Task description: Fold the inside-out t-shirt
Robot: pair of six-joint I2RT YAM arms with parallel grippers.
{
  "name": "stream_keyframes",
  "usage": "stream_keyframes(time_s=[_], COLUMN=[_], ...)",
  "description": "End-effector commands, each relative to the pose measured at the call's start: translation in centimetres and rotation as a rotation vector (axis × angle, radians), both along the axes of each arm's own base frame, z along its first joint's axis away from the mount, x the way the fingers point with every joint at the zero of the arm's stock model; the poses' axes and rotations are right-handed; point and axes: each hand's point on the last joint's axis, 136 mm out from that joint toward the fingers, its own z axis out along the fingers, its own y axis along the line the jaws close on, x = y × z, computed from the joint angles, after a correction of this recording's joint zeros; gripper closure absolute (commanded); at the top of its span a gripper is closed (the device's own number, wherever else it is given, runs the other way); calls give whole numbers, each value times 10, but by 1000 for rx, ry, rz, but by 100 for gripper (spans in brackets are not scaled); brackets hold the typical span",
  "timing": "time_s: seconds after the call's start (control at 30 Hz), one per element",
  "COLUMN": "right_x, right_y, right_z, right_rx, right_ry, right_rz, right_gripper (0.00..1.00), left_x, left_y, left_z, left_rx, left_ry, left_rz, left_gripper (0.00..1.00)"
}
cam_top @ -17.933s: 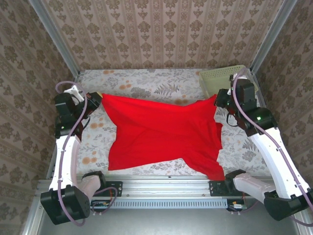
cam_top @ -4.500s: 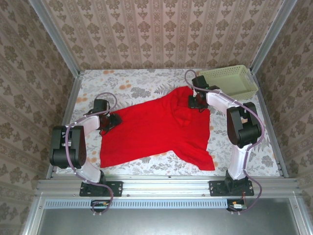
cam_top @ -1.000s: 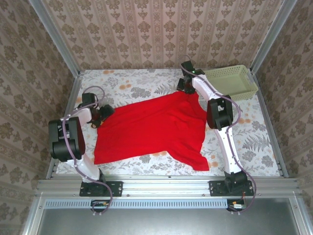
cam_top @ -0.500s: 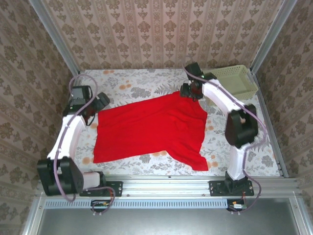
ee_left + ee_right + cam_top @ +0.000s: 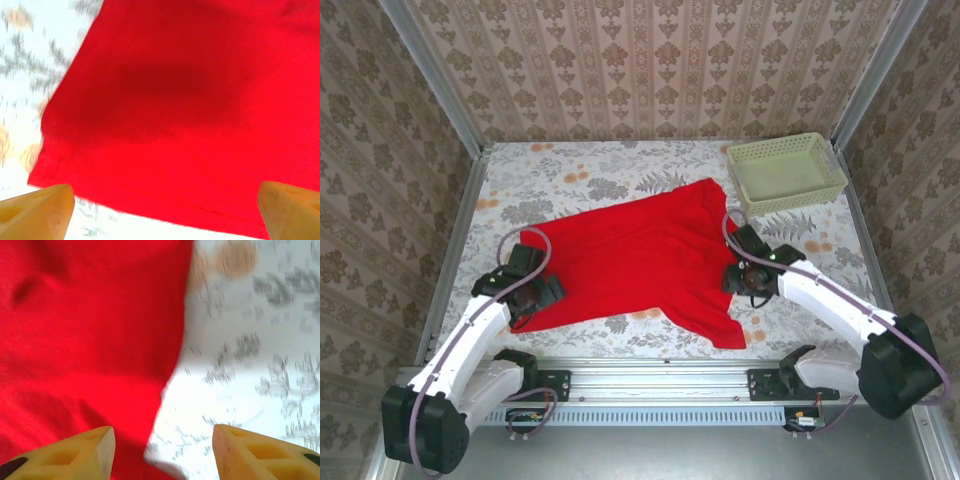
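The inside-out t-shirt (image 5: 630,255) lies spread flat across the middle of the table, plain bright red, with one sleeve (image 5: 720,325) pointing toward the near edge. My left gripper (image 5: 542,292) hovers at the shirt's near-left corner. In the left wrist view the left gripper (image 5: 165,215) is open, its yellow fingertips (image 5: 37,210) wide apart over the t-shirt's (image 5: 190,115) hem. My right gripper (image 5: 736,278) sits at the shirt's right edge. In the right wrist view the right gripper (image 5: 162,447) is open, straddling the t-shirt's (image 5: 85,340) edge, holding nothing.
A pale green basket (image 5: 785,170) stands at the far right corner of the table. The floral tablecloth (image 5: 570,175) shows bare behind the shirt and to its right (image 5: 250,355). Patterned walls enclose three sides, and a metal rail (image 5: 650,380) runs along the near edge.
Both arms have swung back from the shirt's far corners to its near-left corner and right edge. The shirt, let go, lies flat and has not shifted in the last half second.
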Motion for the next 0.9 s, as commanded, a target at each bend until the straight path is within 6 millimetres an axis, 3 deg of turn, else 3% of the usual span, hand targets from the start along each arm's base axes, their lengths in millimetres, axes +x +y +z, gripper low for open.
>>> stream_keyframes(time_s=[0.0,0.17,0.33,0.47,0.77,0.87], right_x=[-29,-65,-84,-89,-89,-88], right_y=[-6,-1,0,1,4,4], right_z=[-12,-27,-31,-36,-46,-46], right_rx=[-10,-2,-12,-18,-31,-32], right_ry=[34,64,54,57,67,65], right_rz=[-77,-90,-113,-112,-107,-104], right_gripper=[45,45,45,45,45,44], left_x=[-32,-45,-46,-45,-36,-31], left_y=[17,27,30,22,10,12], left_z=[-18,-24,-21,-30,-59,-57], left_rx=[67,89,114,94,67,97], left_ry=[87,85,86,110,130,134], left_rz=[113,177,197,210,273,283], left_gripper=[5,7,14,23,30,33])
